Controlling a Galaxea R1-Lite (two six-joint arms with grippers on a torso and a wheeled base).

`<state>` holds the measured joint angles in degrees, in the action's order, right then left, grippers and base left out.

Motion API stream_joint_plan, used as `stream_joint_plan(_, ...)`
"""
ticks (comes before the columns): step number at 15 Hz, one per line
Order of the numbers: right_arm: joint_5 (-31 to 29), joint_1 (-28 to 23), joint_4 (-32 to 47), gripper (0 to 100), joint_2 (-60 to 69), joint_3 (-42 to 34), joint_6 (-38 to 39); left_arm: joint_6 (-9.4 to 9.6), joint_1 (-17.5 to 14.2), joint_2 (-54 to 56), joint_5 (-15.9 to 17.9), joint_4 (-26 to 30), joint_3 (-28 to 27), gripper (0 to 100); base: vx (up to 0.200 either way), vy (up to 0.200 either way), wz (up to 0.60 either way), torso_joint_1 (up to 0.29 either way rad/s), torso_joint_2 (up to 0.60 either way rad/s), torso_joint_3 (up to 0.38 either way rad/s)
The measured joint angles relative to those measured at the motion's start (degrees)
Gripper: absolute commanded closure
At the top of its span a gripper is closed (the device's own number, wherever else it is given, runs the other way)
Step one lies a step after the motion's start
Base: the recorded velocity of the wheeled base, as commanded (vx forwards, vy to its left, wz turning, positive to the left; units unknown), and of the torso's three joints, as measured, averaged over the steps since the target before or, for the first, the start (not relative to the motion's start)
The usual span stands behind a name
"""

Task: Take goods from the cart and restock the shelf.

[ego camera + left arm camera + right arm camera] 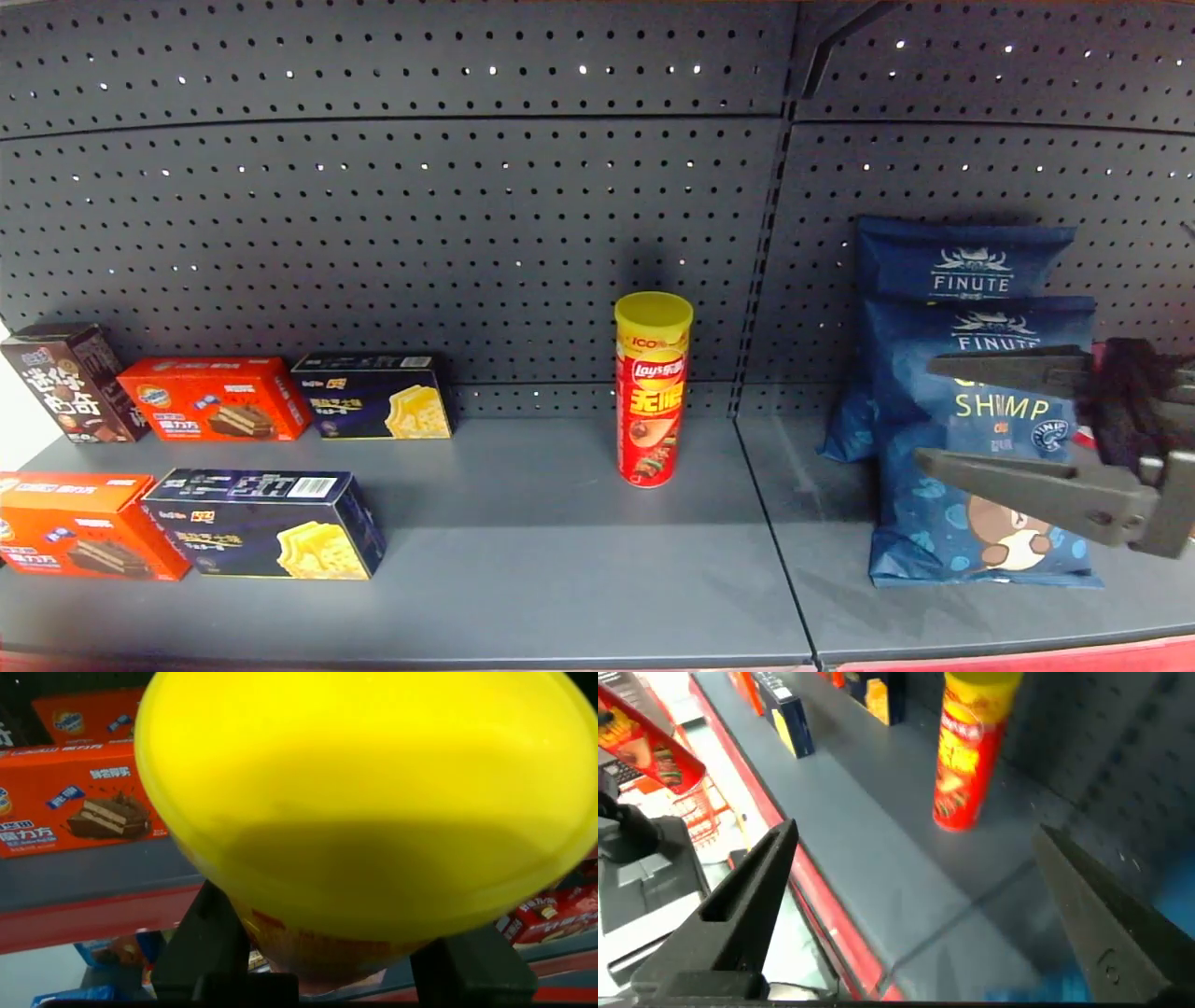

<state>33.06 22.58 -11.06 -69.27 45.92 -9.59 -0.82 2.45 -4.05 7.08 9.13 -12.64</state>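
A red chips can with a yellow lid (653, 388) stands upright on the grey shelf (560, 569), near the pegboard back wall; the right wrist view has this can (971, 751) too. My right gripper (924, 411) hangs open at the right, in front of the blue snack bags (971, 280), with nothing between its fingers (752, 896). It is well to the right of the standing can. In the left wrist view my left gripper (336, 961) is shut on a second can, whose yellow lid (364, 793) faces the camera. This can is held in front of the shelf's red edge.
Snack boxes lie on the shelf's left part: a brown box (70, 383), orange boxes (215, 399) (79, 527) and dark blue boxes (373, 395) (271, 525). Bare shelf lies on both sides of the standing can. A red strip (1018, 653) runs along the shelf's front.
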Motion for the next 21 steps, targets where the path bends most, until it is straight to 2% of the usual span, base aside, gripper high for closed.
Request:
stream_joint_plan(5, 5.8, 1.5, -8.3, 0, -18.1, 8.6, -1.6, -1.29, 0.0, 0.0, 0.1, 0.0, 0.3, 100, 0.0, 0.0, 0.0, 0.0, 0.0, 0.0)
stream_joint_plan(8, 7.2, 2.0, -9.8, 0, -26.1, 12.9, -3.5, -1.63, 0.0, 0.0, 0.1, 0.0, 1.0, 100, 0.0, 0.0, 0.0, 0.0, 0.0, 0.0)
stream_joint_plan(14, 11.3, 1.6, -12.3, 0, -36.0, 18.9, -5.4, -1.63, 0.0, 0.0, 0.0, -0.2, 2.4, 100, 0.0, 0.0, 0.0, 0.0, 0.0, 0.0)
stream_joint_plan(21, 11.6, 2.7, -15.0, 0, -45.1, 25.7, -5.4, -1.63, 0.0, 0.0, 0.0, -0.2, 3.0, 100, 0.0, 0.0, 0.0, 0.0, 0.0, 0.0)
